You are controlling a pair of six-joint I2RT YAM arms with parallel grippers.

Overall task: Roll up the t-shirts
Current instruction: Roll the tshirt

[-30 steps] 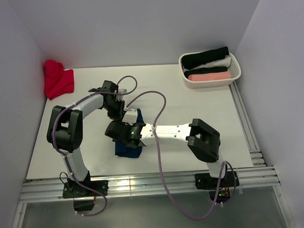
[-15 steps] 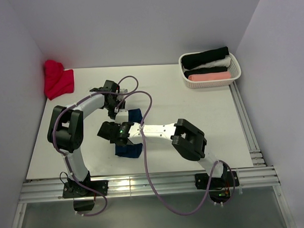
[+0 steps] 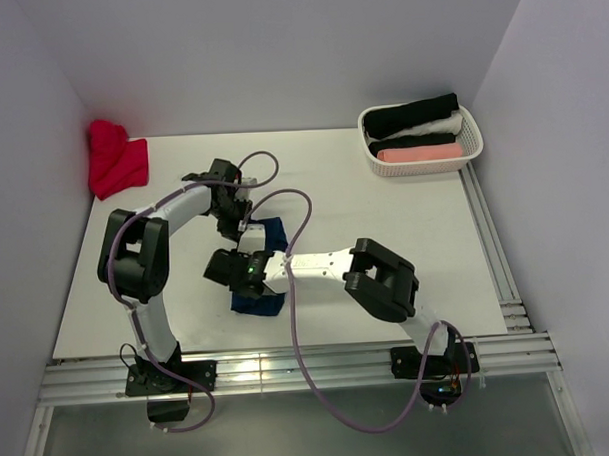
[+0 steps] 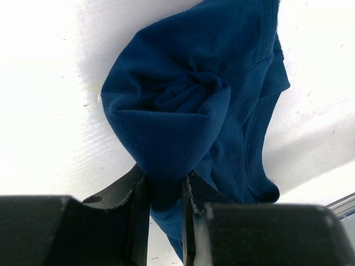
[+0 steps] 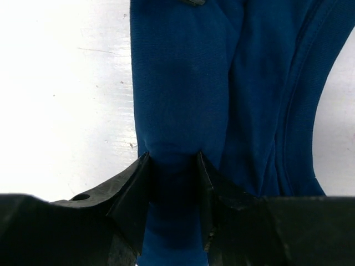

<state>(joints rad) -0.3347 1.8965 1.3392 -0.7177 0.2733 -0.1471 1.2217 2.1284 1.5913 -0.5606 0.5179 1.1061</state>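
The navy blue t-shirt [image 3: 257, 302] lies bunched and partly rolled on the white table between the two arms. In the left wrist view a coiled fold of the t-shirt [image 4: 183, 105] runs down into my left gripper [image 4: 165, 191], which is shut on it. My left gripper [image 3: 236, 222] holds the shirt's far end in the top view. My right gripper [image 3: 226, 271] is at the near left side of the shirt. In the right wrist view both jaws of my right gripper [image 5: 173, 188] press on a thick lengthwise fold of the t-shirt [image 5: 183, 83].
A crumpled red t-shirt [image 3: 114, 160] sits in the back left corner against the wall. A white basket [image 3: 422, 167] at the back right holds rolled black [image 3: 413, 114], white and pink [image 3: 418, 153] shirts. Metal rails run along the table's near and right edges.
My right gripper came down onto the navy t-shirt and its jaws closed in onto a fold. The left gripper kept its grip and barely moved.
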